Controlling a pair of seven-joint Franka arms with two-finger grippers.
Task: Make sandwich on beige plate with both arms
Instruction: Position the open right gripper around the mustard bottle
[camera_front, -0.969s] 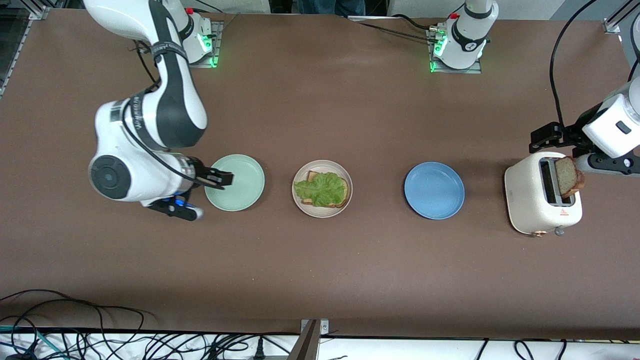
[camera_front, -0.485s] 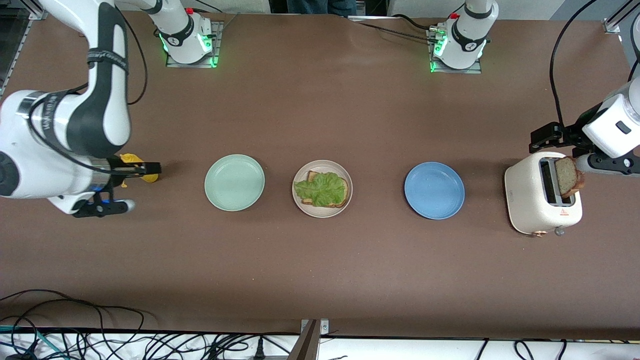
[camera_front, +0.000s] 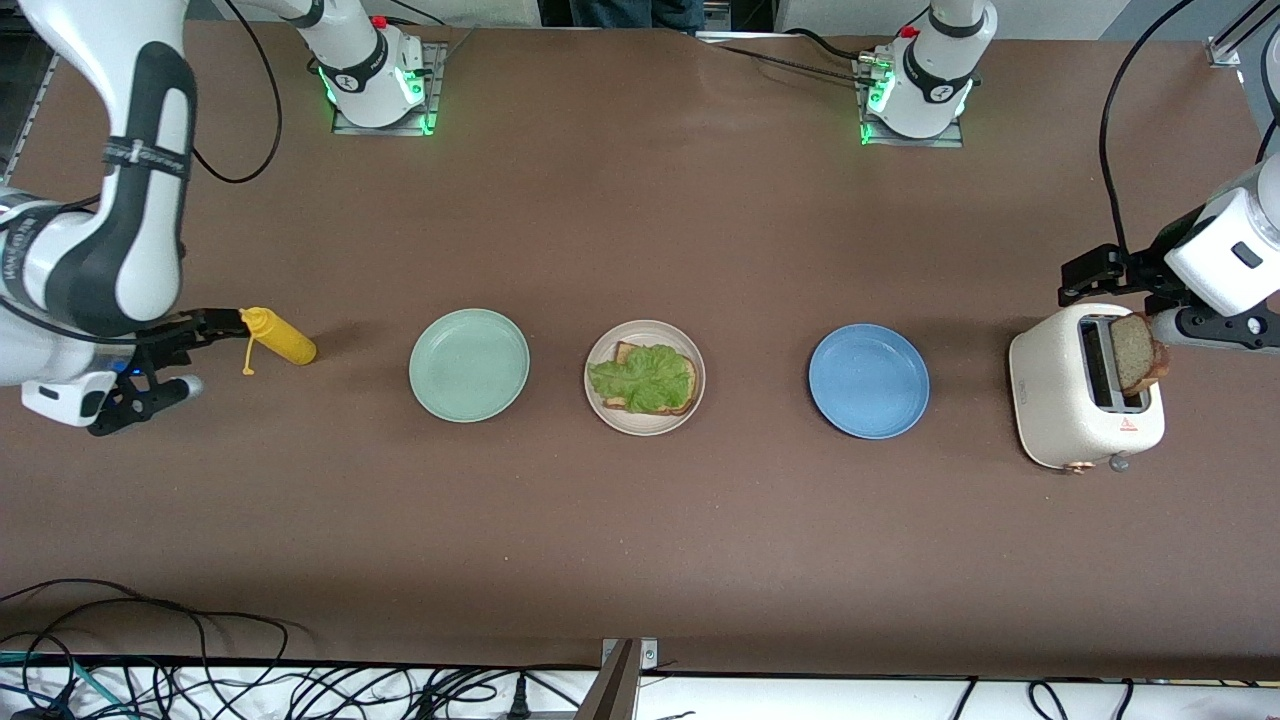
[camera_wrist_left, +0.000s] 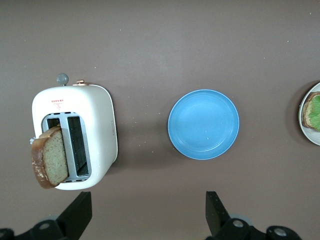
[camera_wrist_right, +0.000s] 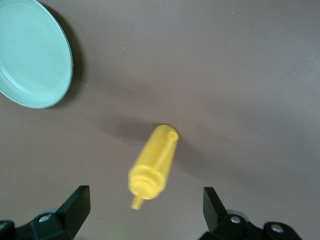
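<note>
At the right arm's end of the table, going across toward the left arm's end:
Right gripper (camera_front: 205, 325): over the cap end of the yellow mustard bottle (camera_front: 280, 341); fingers apart, holding nothing.
Mustard bottle: lying on its side, long axis along the table's length, nozzle toward the right gripper.
Mint green plate (camera_front: 469, 364): bare.
Beige plate (camera_front: 644, 377): mid-table, holds bottom bread slice (camera_front: 687, 377) under lettuce leaf (camera_front: 642, 378); top slice missing.
Blue plate (camera_front: 868, 380): bare.
Toaster (camera_front: 1085, 399): second bread slice (camera_front: 1138, 353) stands in its slot.
Left gripper (camera_wrist_left: 145, 212): over the toaster, fingers apart, nearer arm to that slice.
Hidden: bottom slice mostly covered.
</note>
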